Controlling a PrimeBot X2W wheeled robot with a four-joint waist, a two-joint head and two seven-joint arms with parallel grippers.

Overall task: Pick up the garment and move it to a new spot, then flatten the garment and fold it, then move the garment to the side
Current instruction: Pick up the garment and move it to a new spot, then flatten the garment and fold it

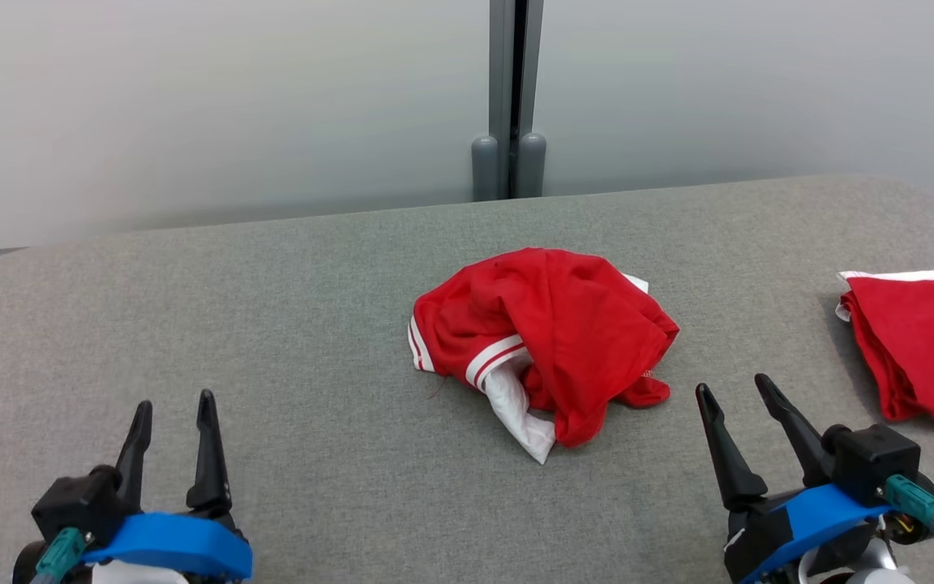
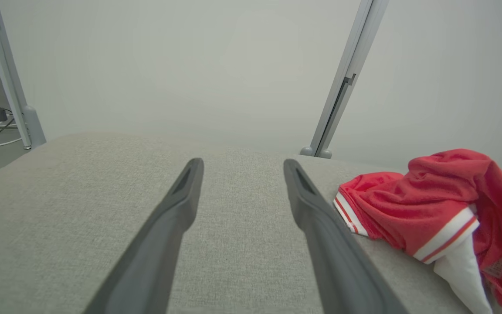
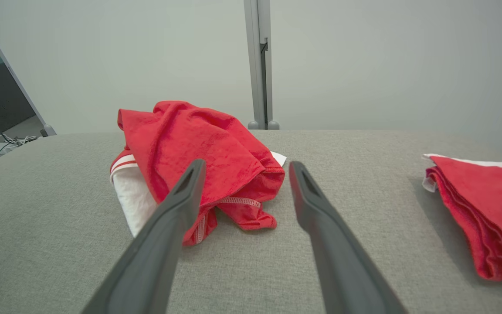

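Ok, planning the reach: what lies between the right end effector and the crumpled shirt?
Only bare grey tabletop, in the head view, between right end effector and crumpled shirt.

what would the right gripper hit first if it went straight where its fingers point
Probably the crumpled red garment, near its right edge; the right gripper could skim just past it, depth unclear.

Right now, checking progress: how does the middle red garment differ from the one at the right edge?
The middle garment is crumpled in a heap; the edge garment is folded flat in layers. The middle garment shows striped cuffs and white lining; the edge garment shows a white band. Both are red and lie on the grey surface.
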